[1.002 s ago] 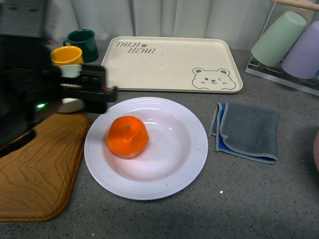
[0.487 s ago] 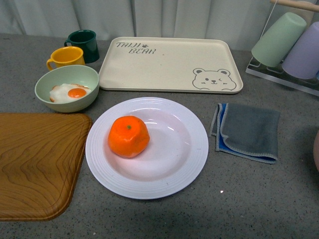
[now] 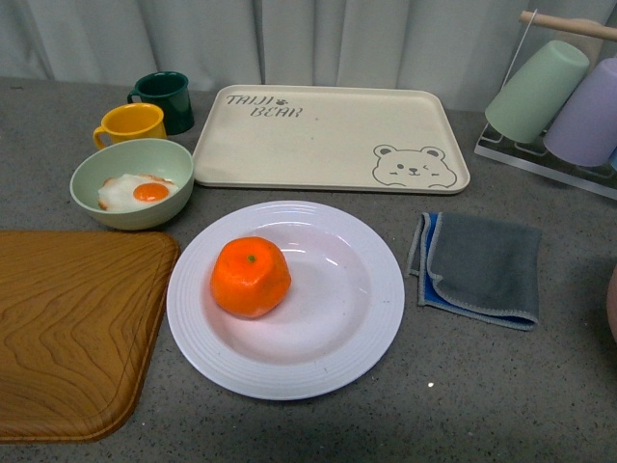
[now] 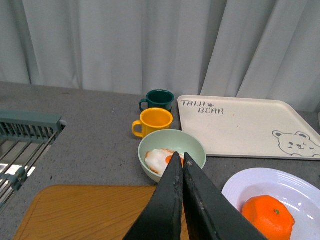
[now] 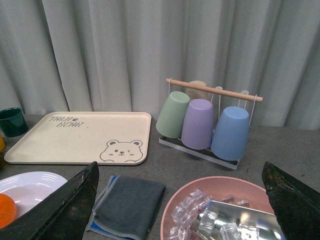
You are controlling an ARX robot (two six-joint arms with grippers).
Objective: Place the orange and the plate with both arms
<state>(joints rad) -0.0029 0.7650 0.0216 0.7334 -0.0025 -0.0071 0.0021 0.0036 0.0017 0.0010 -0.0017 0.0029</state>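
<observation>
The orange [image 3: 250, 277] sits on the left part of the white plate [image 3: 366, 309], which lies on the grey table in front of the cream bear tray. Neither arm shows in the front view. In the left wrist view my left gripper [image 4: 179, 159] is shut and empty, raised above the table, with the orange [image 4: 267, 216] and plate [image 4: 240, 185] beside it. In the right wrist view my right gripper [image 5: 180, 172] is wide open and empty, raised above the table, and the plate's edge [image 5: 30, 180] and a bit of the orange [image 5: 6, 209] show at the picture's edge.
A pale green bowl with a fried egg [image 3: 133, 181], a yellow mug [image 3: 130, 122] and a dark green mug [image 3: 164, 96] stand back left. A wooden board [image 3: 67, 328] lies left. The bear tray [image 3: 328, 135], a grey cloth [image 3: 477, 265], a cup rack [image 3: 554, 92] and a pink ice bowl [image 5: 225, 210] are around.
One second ago the left arm covered the bowl and mugs at the left. It has pulled out of the front view. The view has shifted slightly; orange and plate stay put.
</observation>
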